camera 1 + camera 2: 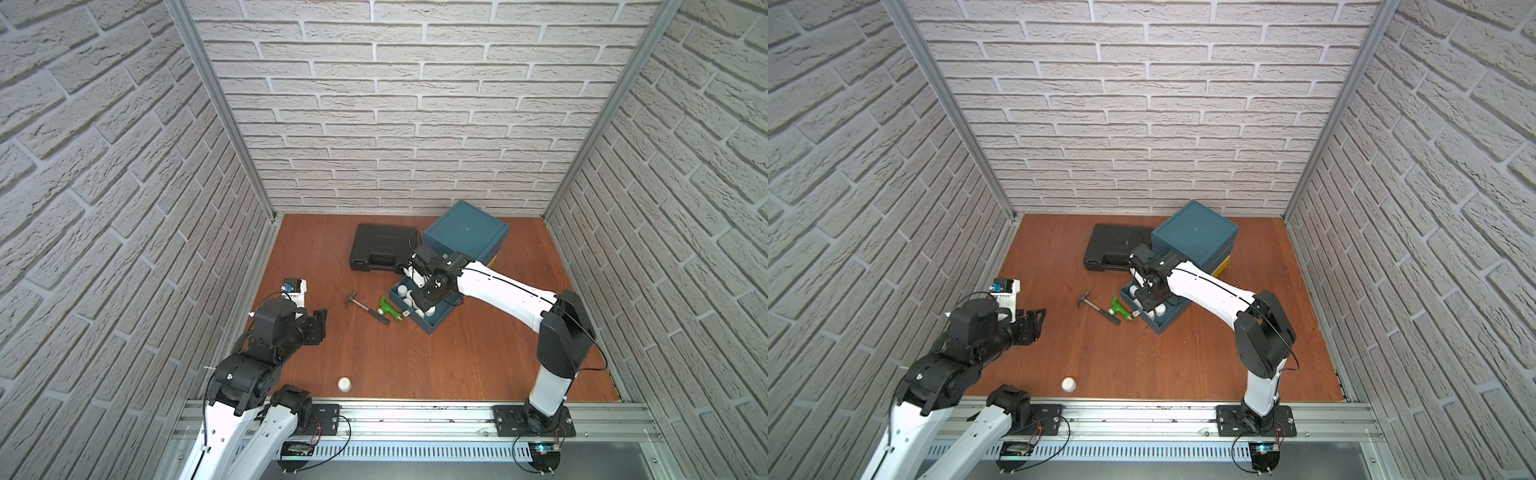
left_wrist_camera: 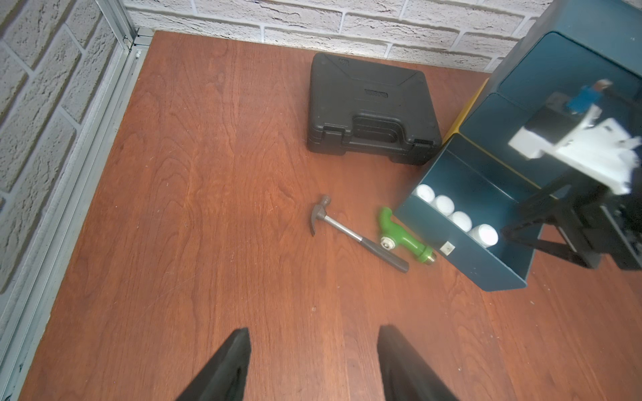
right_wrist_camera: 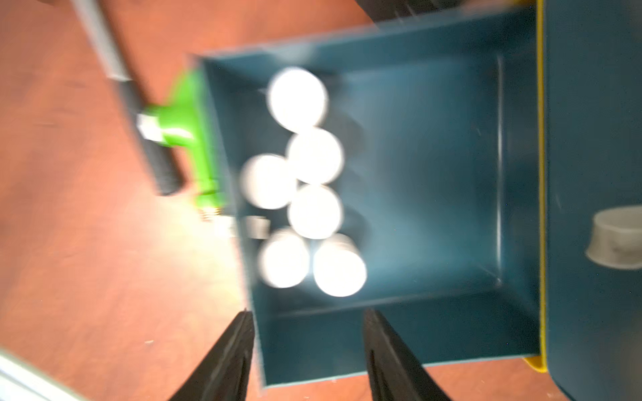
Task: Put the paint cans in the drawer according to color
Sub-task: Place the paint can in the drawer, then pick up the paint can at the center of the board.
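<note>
The teal drawer (image 1: 432,328) (image 3: 417,330) stands pulled out of the teal cabinet (image 1: 467,232). Several white paint cans (image 3: 314,211) (image 2: 460,220) stand bunched along its front wall; the right wrist view is blurred. My right gripper (image 3: 308,314) (image 1: 422,305) hangs over the drawer, open, with nothing between its fingers. One more white paint can (image 1: 344,384) (image 1: 1069,384) stands alone near the table's front edge. At the left, my left gripper (image 2: 313,330) (image 1: 320,322) is open and empty above bare wood, well apart from that can.
A hammer (image 1: 368,307) and a green tap lie just left of the drawer's front. A closed black case (image 1: 382,253) sits behind them beside the cabinet. A yellow edge (image 1: 492,262) shows under the cabinet. Brick walls enclose three sides.
</note>
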Robot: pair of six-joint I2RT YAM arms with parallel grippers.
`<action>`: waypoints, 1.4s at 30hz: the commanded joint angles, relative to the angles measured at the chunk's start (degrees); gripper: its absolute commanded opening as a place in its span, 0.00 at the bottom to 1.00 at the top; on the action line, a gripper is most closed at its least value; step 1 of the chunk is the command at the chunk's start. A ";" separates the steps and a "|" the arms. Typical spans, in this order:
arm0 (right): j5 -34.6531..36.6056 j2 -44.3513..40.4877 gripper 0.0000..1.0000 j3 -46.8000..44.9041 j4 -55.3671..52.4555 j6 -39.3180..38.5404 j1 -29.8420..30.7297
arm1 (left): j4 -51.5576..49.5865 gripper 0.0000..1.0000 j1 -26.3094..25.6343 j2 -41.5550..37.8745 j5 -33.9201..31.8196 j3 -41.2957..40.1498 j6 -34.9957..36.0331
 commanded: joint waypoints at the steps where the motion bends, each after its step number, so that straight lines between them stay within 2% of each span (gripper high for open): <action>1: -3.85 -1.44 0.59 -1.19 6.07 0.38 8.78 | 0.41 0.63 -0.26 -0.83 -1.09 -0.22 -0.14; 5: -5.63 1.29 0.63 -0.82 11.66 0.97 16.78 | -0.32 0.63 -0.33 -2.43 -3.01 0.15 -0.70; 9: -6.47 5.20 0.70 1.70 14.46 0.16 22.24 | -1.47 0.63 -0.34 -4.23 -5.72 0.77 -1.38; 13: -6.59 9.00 0.76 4.16 15.32 -0.99 25.37 | -2.84 0.63 -0.42 -6.96 -10.12 1.09 -2.61; 18: -6.69 14.46 0.78 7.43 14.44 -2.90 28.47 | -4.15 0.64 -0.45 -11.52 -15.25 0.97 -4.64; 33: -8.22 23.29 0.77 15.96 10.44 -3.50 31.31 | -4.37 0.64 -0.82 -11.34 -15.18 1.02 -4.94; 41: -6.28 26.55 0.68 18.39 8.33 -3.20 31.29 | -4.64 0.64 -1.98 -11.52 -15.20 1.08 -5.21; 42: -5.81 27.02 0.67 18.83 7.69 -3.11 31.27 | -4.63 0.64 -2.12 -11.52 -16.98 1.05 -5.20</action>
